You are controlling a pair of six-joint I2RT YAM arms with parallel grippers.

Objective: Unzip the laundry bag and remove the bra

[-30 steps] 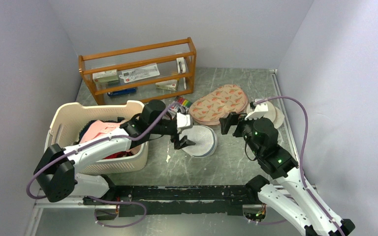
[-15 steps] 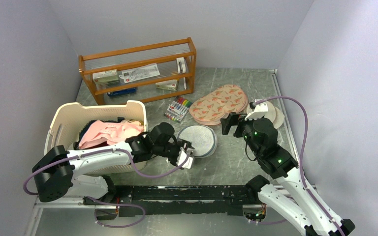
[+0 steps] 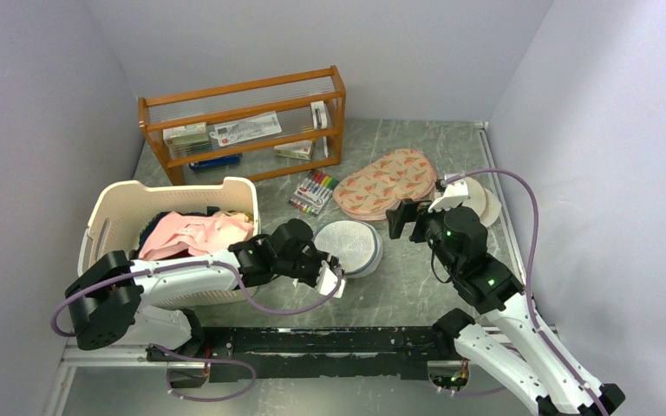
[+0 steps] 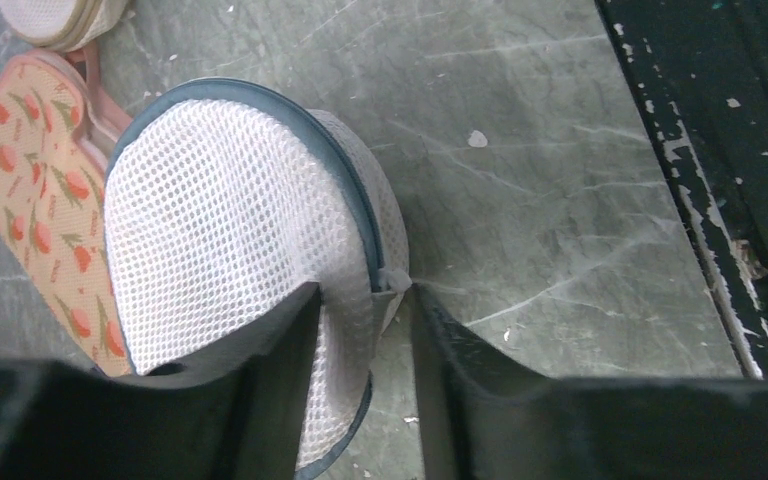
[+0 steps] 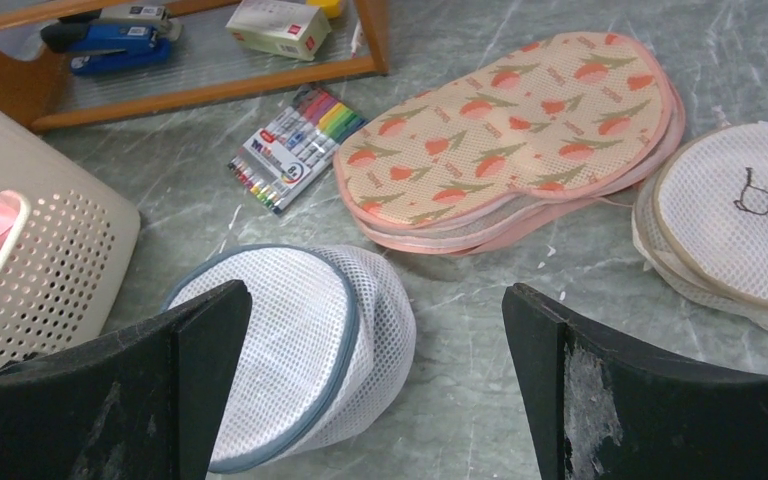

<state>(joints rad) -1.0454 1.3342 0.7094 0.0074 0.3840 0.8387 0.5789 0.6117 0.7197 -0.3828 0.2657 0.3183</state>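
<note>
The laundry bag (image 3: 353,244) is a round white mesh pouch with a grey zipper band, lying domed at mid-table. In the left wrist view the laundry bag (image 4: 225,215) fills the left half. My left gripper (image 3: 333,277) sits at its near edge. There the left gripper (image 4: 365,295) has narrowed onto the rim: one finger presses the mesh and the other touches a small grey zipper tab (image 4: 393,279). My right gripper (image 3: 401,217) hovers to the bag's right, open. In its own view the right gripper (image 5: 375,295) stands wide above the laundry bag (image 5: 280,340). The bra is hidden.
A cream basket (image 3: 113,217) with a pink garment stands on the left. A wooden rack (image 3: 243,126) lines the back. A marker pack (image 3: 312,191), salmon patterned pads (image 3: 386,182) and cream mesh discs (image 3: 481,201) lie behind the bag. A black rail (image 3: 312,338) runs along the near edge.
My left arm swung from over the bag down to its near edge, and its jaws closed in on the rim. The right arm hardly moved.
</note>
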